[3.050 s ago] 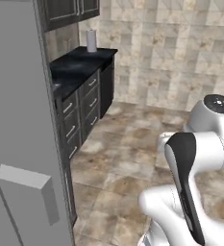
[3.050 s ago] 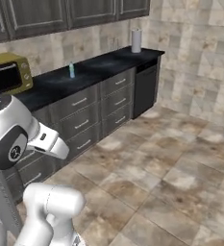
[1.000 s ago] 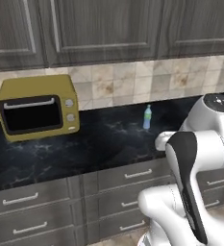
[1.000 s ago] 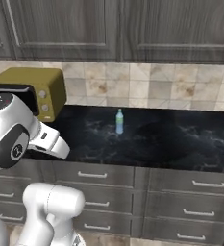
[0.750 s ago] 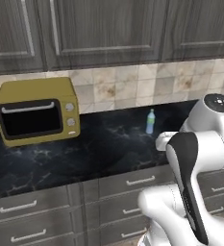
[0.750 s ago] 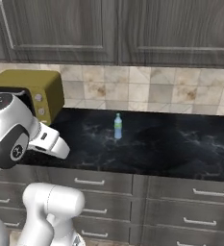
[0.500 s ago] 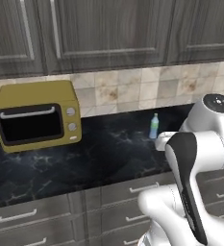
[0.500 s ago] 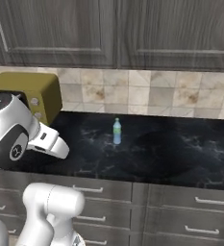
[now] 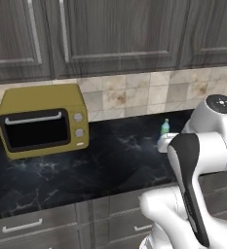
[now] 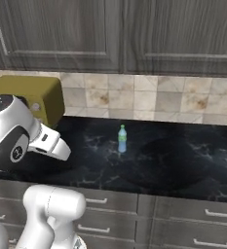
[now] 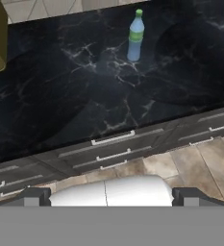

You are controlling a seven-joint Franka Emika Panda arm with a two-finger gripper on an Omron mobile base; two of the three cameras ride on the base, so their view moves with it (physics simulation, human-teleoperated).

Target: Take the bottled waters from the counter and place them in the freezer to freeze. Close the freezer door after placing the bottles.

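Currently we are facing the desk [image 10: 183, 170] with the arm folded close to the base, and the tool [image 11: 108, 192] is standing with its jaws fully apart, holding nothing. In the hand view its two dark tips are showing low at the frame's bottom corners, well short of the desk edge.

We are tracking one bottled water [image 11: 135, 36], the clear bottle with the green cap and green label. It is standing upright on the desk, toward the back, nearer the tiled wall [image 10: 149, 99] than the front edge. Its long axis is running vertically. From the tool it is lying ahead and slightly to the right, well apart, with the drawer fronts [image 11: 113, 144] and a wide strip of black surface between. In the left base view the bottle [image 9: 164, 127] is appearing just beside the arm's white upper link [image 9: 217, 126]; in the right base view it [image 10: 122, 138] is standing alone at mid-desk. We judge that the coming reach is calling for a forward extension over the desk edge and a side approach across the bottle's body.

A yellow toaster oven [image 9: 43, 119] is occupying the desk to the left, well apart from the bottle. Dark wood cabinets [image 10: 110, 34] are hanging above, and tan floor tiles [image 11: 200, 163] are lying below the drawers.
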